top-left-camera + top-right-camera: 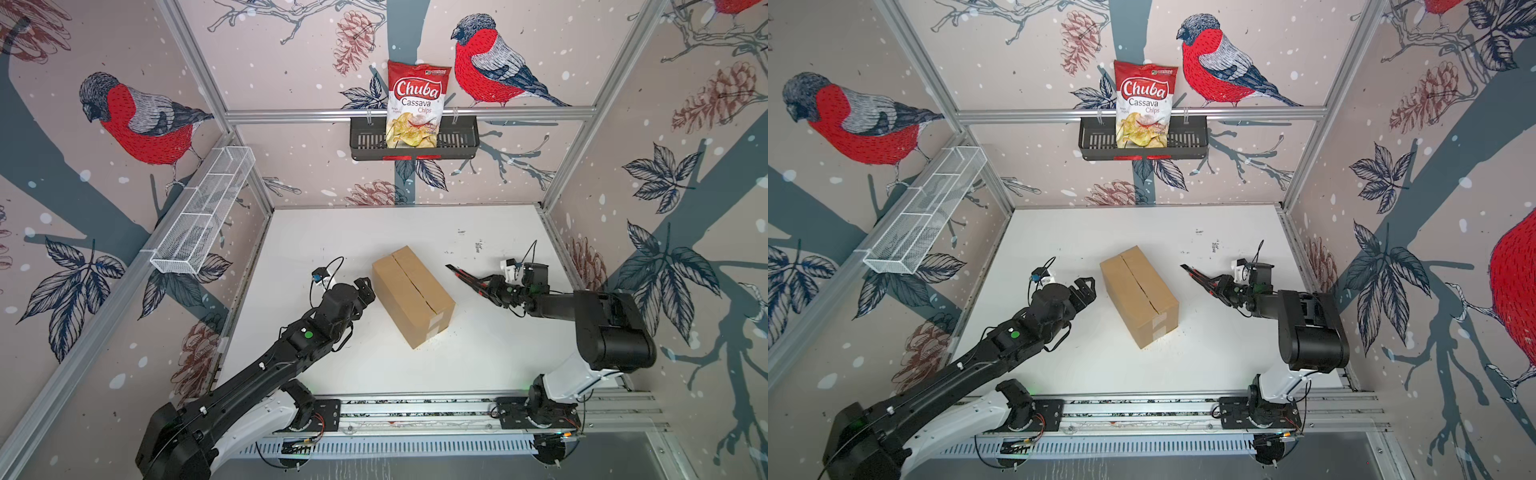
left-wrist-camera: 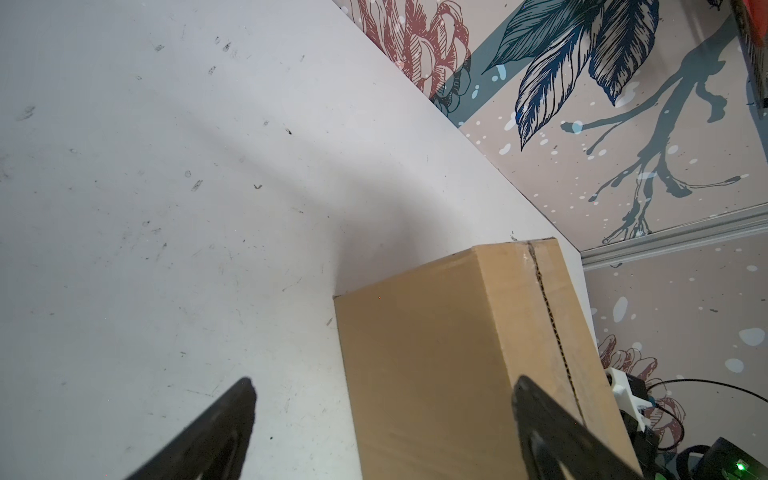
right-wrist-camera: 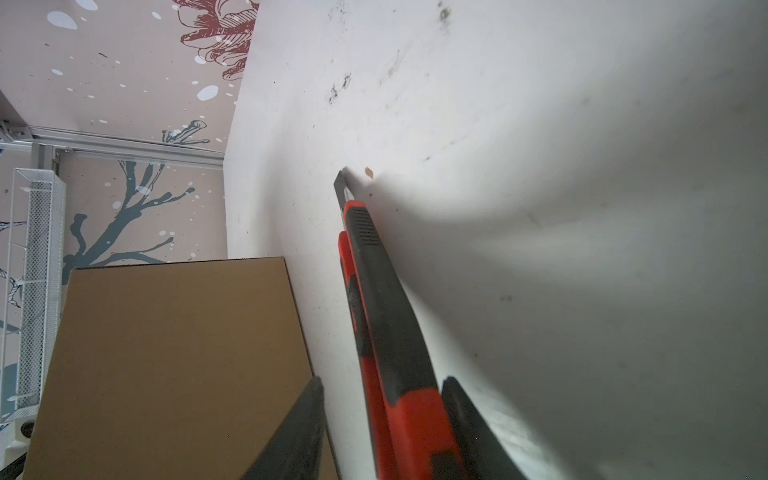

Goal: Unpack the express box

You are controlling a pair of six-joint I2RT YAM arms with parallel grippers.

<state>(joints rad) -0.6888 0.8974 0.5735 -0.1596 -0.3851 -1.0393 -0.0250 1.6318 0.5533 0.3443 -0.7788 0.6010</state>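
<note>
Mounts for both arms sit on the rail at the near edge of the table (image 1: 332,232), so each arm reaches in from its own side. The express box (image 1: 399,286) lies between them, mid-table and skewed, its flaps flat and shut. Its centre seam (image 1: 415,284) shows as a dark open line, which suggests the tape on top is already slit. Just left of the box, level with its far half, the left gripper (image 1: 366,289) hangs with jaws spread wide and nothing in them, probably ready to steady the carton or take a flap. Right of the box and clear of it, the right gripper (image 3: 382,380) has a red-and-black utility knife (image 3: 386,316) between its jaws. These look slack: one finger (image 3: 307,411) stands off the handle with white table showing in the gap. The blade points left, just clear of the cardboard, its tip at or just above the table, so my reading is that the knife is being parted with here, out of the way. On the far wall a black basket (image 1: 457,141) carries a chips bag (image 1: 417,104), and a white wire basket (image 1: 199,216) hangs far left.
</note>
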